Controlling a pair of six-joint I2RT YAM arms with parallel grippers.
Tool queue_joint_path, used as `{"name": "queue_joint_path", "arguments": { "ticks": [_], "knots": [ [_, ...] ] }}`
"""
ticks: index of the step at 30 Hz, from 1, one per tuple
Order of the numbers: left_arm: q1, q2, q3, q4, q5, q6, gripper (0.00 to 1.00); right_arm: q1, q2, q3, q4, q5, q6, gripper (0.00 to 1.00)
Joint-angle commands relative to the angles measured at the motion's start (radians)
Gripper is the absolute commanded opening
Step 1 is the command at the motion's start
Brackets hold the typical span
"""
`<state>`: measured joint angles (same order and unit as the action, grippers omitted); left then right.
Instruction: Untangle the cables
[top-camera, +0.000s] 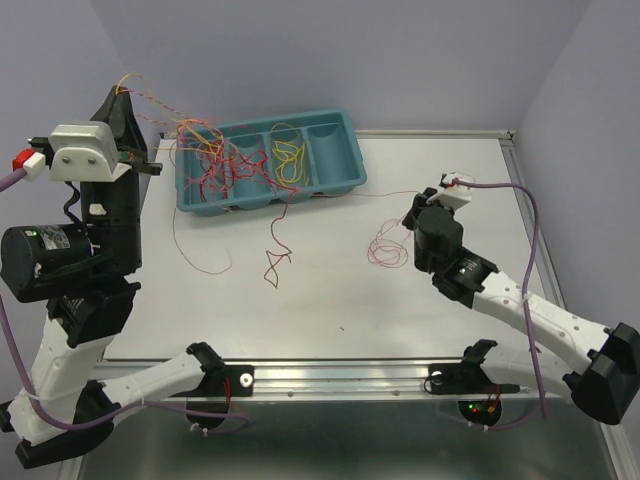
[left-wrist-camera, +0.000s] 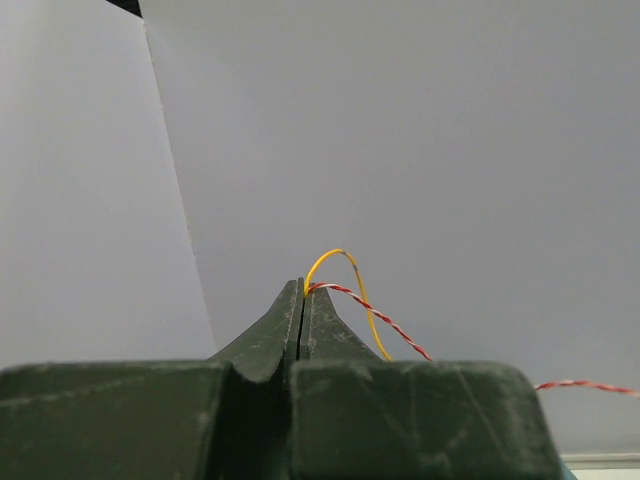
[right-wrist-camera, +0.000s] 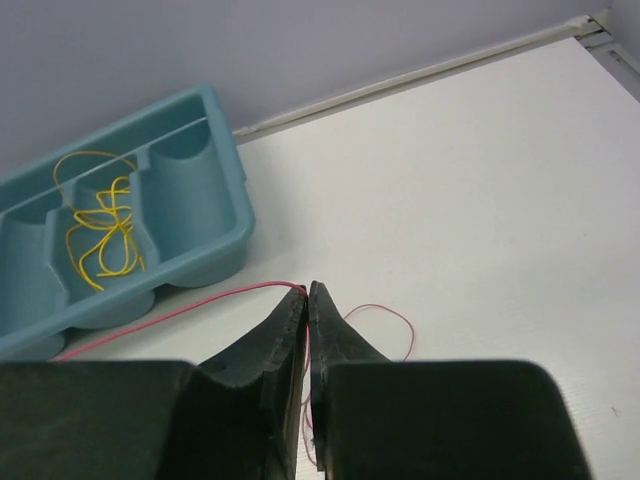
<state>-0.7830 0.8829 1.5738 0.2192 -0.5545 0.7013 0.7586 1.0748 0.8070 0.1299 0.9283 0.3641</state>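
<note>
I judge this job to be early, with most of the work left. The main knot of cables sits in the left-hand compartments of the teal tray, which lies toward the far left corner of the table. There red, orange and yellow loops are piled over one another and spill across the dividers. A yellow bundle lies more or less by itself in the compartment second from the right, so that part looks partly sorted. A few red strands trail over the tray's near wall onto the table.

My left gripper is lifted high above the far left corner. Its jaws are pressed together on a yellow wire and a red-and-white twisted wire, both running back down to the knot.

My right gripper is well above the table toward the right edge. It is pinched tight on a thin red strand, which runs back toward the tray. A small red coil lies on the table just beside it.

So I have two leads held apart, but as far as I can see no cable is fully free of the pile. I cannot tell whether the red strand is clear of the knot at its far end.
</note>
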Motion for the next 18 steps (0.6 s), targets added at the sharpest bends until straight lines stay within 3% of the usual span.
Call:
{"name": "queue_joint_path", "arguments": {
  "ticks": [1,2,3,4,7,9,12,16,18],
  "knots": [
    [0.005,-0.004,0.026,-0.019,0.091,-0.071,0.00,-0.005,-0.033,-0.006,0.016,-0.095,-0.016,0.10],
    [0.005,0.004,0.040,-0.029,0.094,-0.078,0.00,-0.007,-0.026,0.009,0.016,-0.082,-0.016,0.09],
    [0.005,0.008,0.043,-0.030,0.067,-0.074,0.00,-0.007,-0.006,0.011,0.016,-0.050,0.004,0.00],
    [0.005,0.013,0.045,-0.026,0.048,-0.068,0.00,-0.005,0.005,0.009,0.016,0.065,0.016,0.01],
    [0.005,0.001,0.008,0.003,-0.027,-0.031,0.00,-0.037,0.002,-0.006,-0.004,0.205,0.064,0.01],
    [0.005,-0.039,-0.079,0.037,-0.067,0.000,0.00,-0.070,-0.038,-0.032,-0.007,0.201,0.096,0.01],
    [0.005,-0.082,-0.199,0.095,-0.244,0.093,0.00,-0.074,-0.143,-0.087,-0.007,0.256,0.150,0.00],
    [0.011,-0.168,-0.404,0.343,-0.431,0.303,0.00,-0.076,-0.269,-0.170,-0.007,0.383,0.153,0.01],
    [0.013,-0.237,-0.455,0.373,-0.450,0.342,0.00,-0.076,-0.346,-0.192,-0.007,0.414,0.147,0.01]
  ]
}}
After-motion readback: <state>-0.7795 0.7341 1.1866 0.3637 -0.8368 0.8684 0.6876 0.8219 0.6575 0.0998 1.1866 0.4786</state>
